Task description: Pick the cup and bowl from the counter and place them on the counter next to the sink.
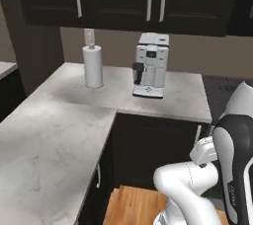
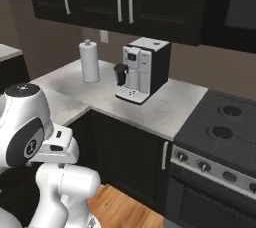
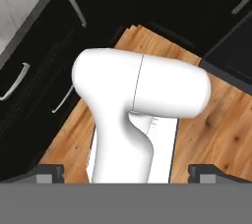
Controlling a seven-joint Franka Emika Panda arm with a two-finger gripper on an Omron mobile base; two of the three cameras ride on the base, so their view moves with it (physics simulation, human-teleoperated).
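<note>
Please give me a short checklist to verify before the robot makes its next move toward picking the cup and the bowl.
1. Gripper open and empty: ok, fingertips stand wide apart with nothing between them.
2. Cup located: not ok, none seen on the counter.
3. Bowl located: not ok, none seen there either.
4. Sink located: not ok, the views show a stovetop instead.
5. Hand aimed at the work: not ok, it looks down at the wooden floor.
6. Coffee machine and paper towel roll upright: ok.

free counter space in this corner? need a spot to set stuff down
Bare: the counter left arm in front of the paper towel roll, and the strip between coffee machine and stovetop. Tighter between roll and machine.
</note>
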